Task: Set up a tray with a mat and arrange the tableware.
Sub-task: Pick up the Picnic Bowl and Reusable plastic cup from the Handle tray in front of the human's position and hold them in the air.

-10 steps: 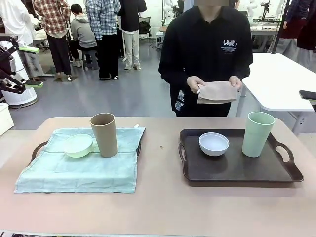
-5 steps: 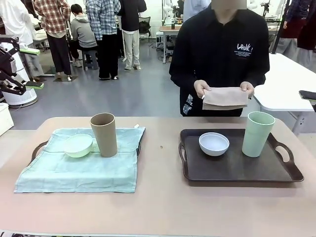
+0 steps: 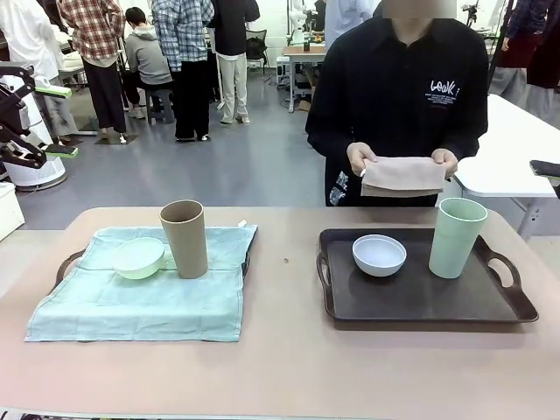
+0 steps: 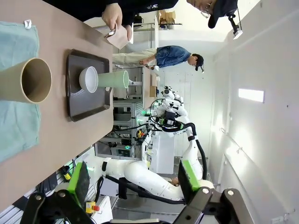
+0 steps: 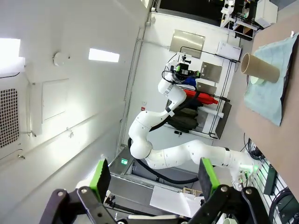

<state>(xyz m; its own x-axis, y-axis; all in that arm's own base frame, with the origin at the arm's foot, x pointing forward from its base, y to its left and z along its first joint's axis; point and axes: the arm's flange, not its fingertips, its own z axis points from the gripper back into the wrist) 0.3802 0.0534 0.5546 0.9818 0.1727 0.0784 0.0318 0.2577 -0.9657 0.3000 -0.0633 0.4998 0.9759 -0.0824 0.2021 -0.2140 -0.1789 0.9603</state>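
Observation:
A teal mat (image 3: 140, 293) covers the left tray (image 3: 70, 262); on it stand a tall tan-brown cup (image 3: 185, 238) and a small light green bowl (image 3: 139, 258). The bare dark right tray (image 3: 411, 297) holds a whitish-blue bowl (image 3: 379, 255) and a tall pale green cup (image 3: 457, 236). Across the table a person holds a folded beige mat (image 3: 402, 175) in both hands. My left gripper (image 3: 54, 119) hangs open at the far left, well above the table and away from everything. The left wrist view has its open fingers (image 4: 78, 179) with the tan cup (image 4: 28, 80) and dark tray (image 4: 74, 109) beyond. My right gripper (image 5: 154, 179) is open and holds nothing.
The tan table (image 3: 280, 367) has free room along its front edge and between the two trays. A white table (image 3: 507, 149) stands behind at the right, and several people stand far back on the left.
The person has stepped a little to the right with the folded beige mat. Neither arm nor any tableware has moved.

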